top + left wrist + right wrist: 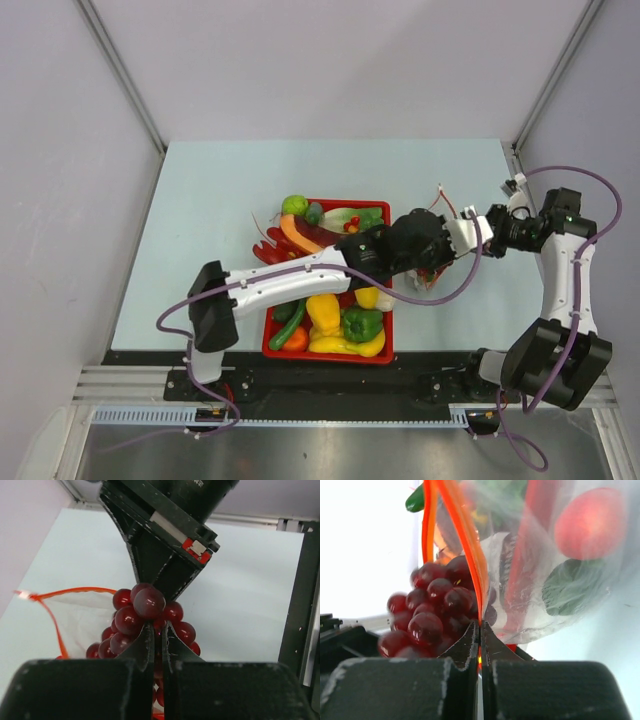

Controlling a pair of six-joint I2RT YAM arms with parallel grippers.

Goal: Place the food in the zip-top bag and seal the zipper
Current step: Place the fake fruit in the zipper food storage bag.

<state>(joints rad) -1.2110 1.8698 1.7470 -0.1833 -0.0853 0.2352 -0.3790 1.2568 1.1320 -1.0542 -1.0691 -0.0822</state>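
Note:
My left gripper point(159, 627) is shut on the stem of a dark red-purple grape bunch point(142, 612) and holds it above the table at the mouth of the clear zip-top bag point(82, 615). The bag's orange-red zipper point(75, 589) hangs open to the left of the grapes. My right gripper point(480, 626) is shut on the zipper strip point(465, 545) and holds the bag point(560, 580) up. The grapes point(430, 615) sit right beside that strip. I cannot tell whether they are inside the mouth. In the top view both grippers point(440, 255) meet right of the tray.
The red tray point(267, 335) sits mid-table under the left arm. It holds a yellow pepper point(325, 312), a green pepper point(362, 323), a red lobster point(275, 245), a green lime-like fruit point(294, 205) and other toy food. Walls stand on the left, back and right sides.

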